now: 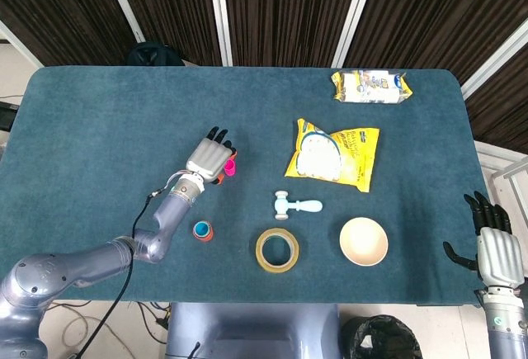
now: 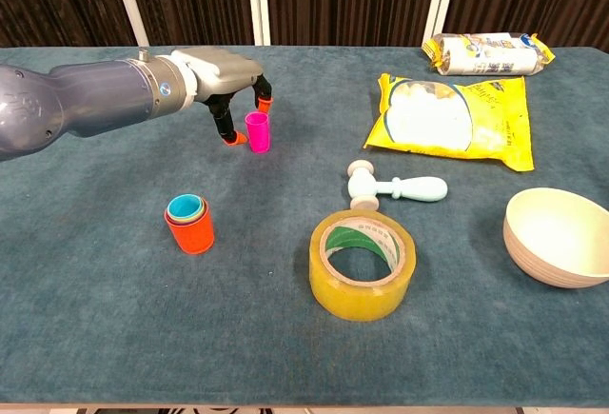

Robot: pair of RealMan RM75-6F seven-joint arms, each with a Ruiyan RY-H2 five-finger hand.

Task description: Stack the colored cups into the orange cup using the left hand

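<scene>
A small pink cup (image 2: 257,132) stands upright on the blue table, left of centre; the head view shows this pink cup (image 1: 230,167) too. My left hand (image 2: 225,69) hangs over it from the left. Its orange fingertips (image 2: 228,139) reach down on either side of the cup, with a small gap on the thumb side. In the head view the left hand (image 1: 211,156) covers part of the cup. Nearer the front stands the orange cup (image 2: 190,225) with a green and a blue cup nested inside; it is also in the head view (image 1: 202,229). My right hand (image 1: 493,245) hangs off the table's right front corner, fingers apart and holding nothing.
A yellow tape roll (image 2: 363,264) lies at the front centre, with a pale blue toy hammer (image 2: 395,186) behind it. At the right are a cream bowl (image 2: 559,237), a yellow snack bag (image 2: 455,117) and a smaller packet (image 2: 485,52).
</scene>
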